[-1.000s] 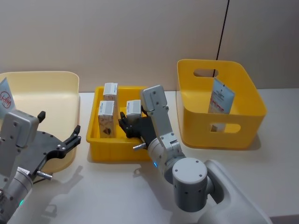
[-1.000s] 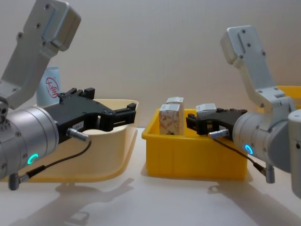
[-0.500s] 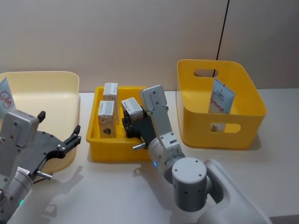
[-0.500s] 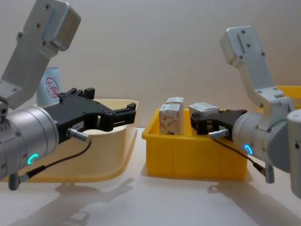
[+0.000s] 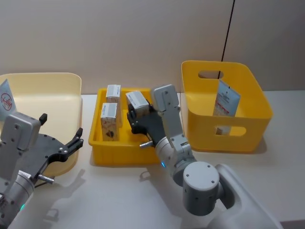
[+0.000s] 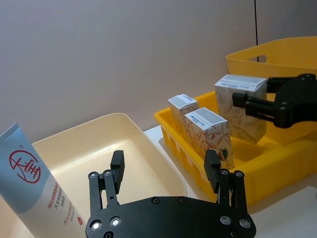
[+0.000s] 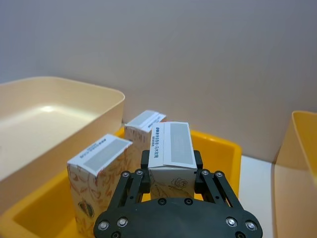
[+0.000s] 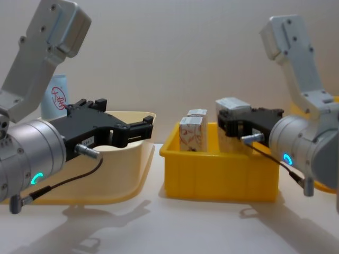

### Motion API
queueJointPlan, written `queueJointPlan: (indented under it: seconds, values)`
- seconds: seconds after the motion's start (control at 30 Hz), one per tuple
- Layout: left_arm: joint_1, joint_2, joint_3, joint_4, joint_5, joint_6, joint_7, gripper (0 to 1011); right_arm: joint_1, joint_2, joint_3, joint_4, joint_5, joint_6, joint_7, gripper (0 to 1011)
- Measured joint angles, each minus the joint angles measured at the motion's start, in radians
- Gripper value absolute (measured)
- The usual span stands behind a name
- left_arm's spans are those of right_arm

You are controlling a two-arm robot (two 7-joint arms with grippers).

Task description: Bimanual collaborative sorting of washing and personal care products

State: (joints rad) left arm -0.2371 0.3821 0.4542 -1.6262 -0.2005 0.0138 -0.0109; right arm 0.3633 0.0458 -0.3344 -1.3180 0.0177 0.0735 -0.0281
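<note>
Right claw: clamped on a small white carton, fingers pressing its two sides; poised over the right half of the yellow tray.
Held carton: white with reddish-orange swirls and a grey-banded top, upright, lifted clear of the tray floor, standing higher than the two cartons beside it.
Yellow tray: low, on the tabletop between the two bins.
Cartons in tray: near carton and far carton, both upright in the left half of the tray, one behind the other, just beside the held one but apart from it.
Left claw: spread wide, gripping nothing, hanging over the near right rim of the cream bin.
Cream bin: left of the tray; pale-blue tube with red round logo leaning at its left side.
Yellow bin: deep, with handle cut-outs, right of the tray; a second pale-blue tube leaning inside.
Tabletop: pale, carrying tray and bins.
</note>
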Motion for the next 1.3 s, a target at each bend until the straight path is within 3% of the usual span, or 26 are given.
queueJointPlan:
  seconds: [0.37, 0.63, 0.93, 1.3]
  values:
    - [0.000, 0.000, 0.000, 0.000, 0.000, 0.000, 0.000, 1003, -0.013, 0.015, 0.025, -0.034, -0.002, -0.124, 0.006, 446]
    - [0.000, 0.000, 0.000, 0.000, 0.000, 0.000, 0.000, 1003, -0.029, 0.025, 0.058, -0.073, -0.022, -0.200, -0.026, 446]
    - [0.000, 0.000, 0.000, 0.000, 0.000, 0.000, 0.000, 1004, -0.051, 0.029, 0.090, -0.110, -0.049, -0.222, -0.070, 446]
    - [0.000, 0.000, 0.000, 0.000, 0.000, 0.000, 0.000, 1003, -0.087, 0.030, 0.124, -0.149, -0.078, -0.205, -0.112, 446]
